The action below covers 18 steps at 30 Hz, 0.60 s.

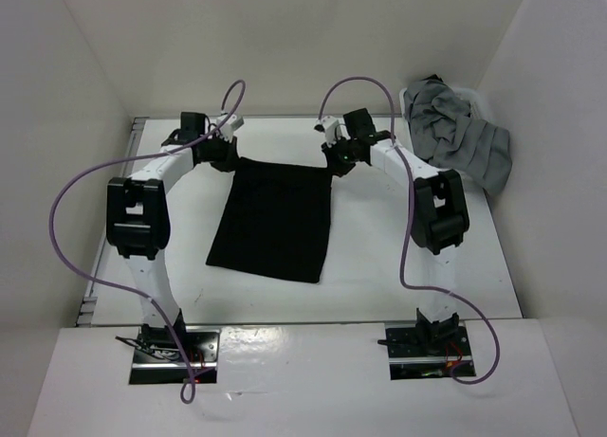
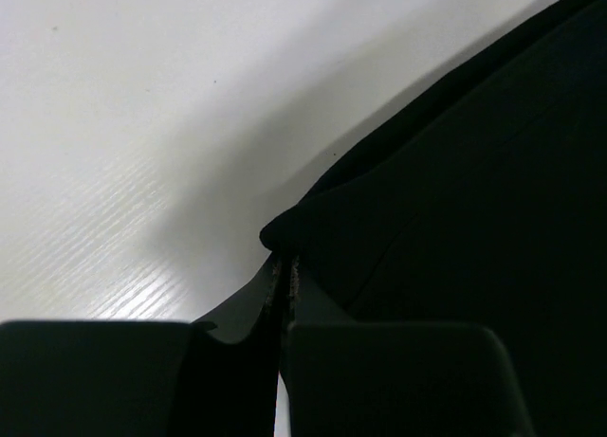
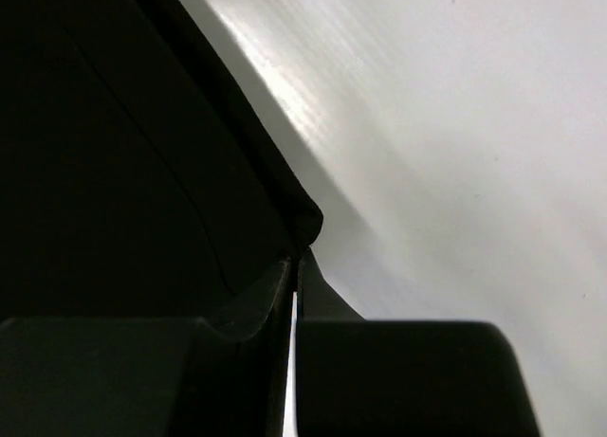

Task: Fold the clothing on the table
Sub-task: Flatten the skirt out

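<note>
- The clothing [image 1: 273, 219], a plain black garment, is spread out over the middle of the white table [image 1: 370, 285]. It is roughly rectangular, with its far edge running between the two end effectors and its near edge toward the arm bases.
- Its far left corner is pinched in the left end effector [image 1: 225, 153]. In the left wrist view the fingers [image 2: 247, 309] are pressed together, with the fabric corner bunched at their tips.
- Its far right corner is pinched in the same way by the right end effector [image 1: 339, 157], which is closed tight on the black hem, with bare table just beside it.
- I cannot tell whether both held corners touch the table or hang above it.
- The left arm [image 1: 137, 214] reaches forward on the left of the garment and the right arm [image 1: 436, 209] on its right, both clear of the cloth's sides.
- A purple cable [image 1: 66, 200] loops over each arm.
- A heap of grey garments [image 1: 460, 134] sits in the far right corner by the wall, well apart from the black one.
</note>
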{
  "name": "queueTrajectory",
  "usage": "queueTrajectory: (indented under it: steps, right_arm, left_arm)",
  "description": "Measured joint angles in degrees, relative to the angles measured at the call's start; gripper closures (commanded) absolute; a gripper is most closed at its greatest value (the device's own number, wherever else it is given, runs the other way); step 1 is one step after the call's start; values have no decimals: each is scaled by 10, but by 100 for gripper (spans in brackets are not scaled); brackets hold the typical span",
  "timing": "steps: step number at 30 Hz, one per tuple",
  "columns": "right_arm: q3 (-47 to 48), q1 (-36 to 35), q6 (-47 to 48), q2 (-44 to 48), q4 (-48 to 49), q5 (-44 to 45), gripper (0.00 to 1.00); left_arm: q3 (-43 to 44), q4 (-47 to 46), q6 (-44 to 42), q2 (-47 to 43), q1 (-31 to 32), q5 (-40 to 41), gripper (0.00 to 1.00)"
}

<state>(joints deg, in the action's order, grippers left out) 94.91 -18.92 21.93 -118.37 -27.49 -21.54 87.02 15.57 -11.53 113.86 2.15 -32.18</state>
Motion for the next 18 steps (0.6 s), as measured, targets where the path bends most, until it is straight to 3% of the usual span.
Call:
queueTrajectory:
  steps: [3,5,6,7,8,11,12,13,17,18]
  right_arm:
    - [30,3,1,-32,-1,2,100]
    - [52,4,1,-53,0,7,89]
    - [63,4,0,-61,-1,11,82]
    - [73,4,-2,-70,-1,15,77]
    - [83,4,-5,-78,0,21,62]
    - [110,7,-26,-94,1,44,40]
    - [115,7,-37,-95,3,52,38]
    - [118,8,-45,-96,6,63,35]
    - [132,10,-82,-91,10,91,32]
    - [132,10,-90,-87,7,94,29]
  left_arm:
    - [18,3,2,34,-1,-2,100]
    - [30,5,6,49,-1,-3,90]
    - [35,5,10,54,-1,-3,73]
    - [37,5,12,57,-2,-3,68]
    - [38,5,15,59,-3,-3,62]
    - [39,4,21,59,-10,-3,37]
    - [40,3,25,59,-14,-2,29]
    - [41,2,30,58,-18,-1,15]
    - [36,2,40,38,-40,9,0]
    - [29,3,43,23,-47,15,0]
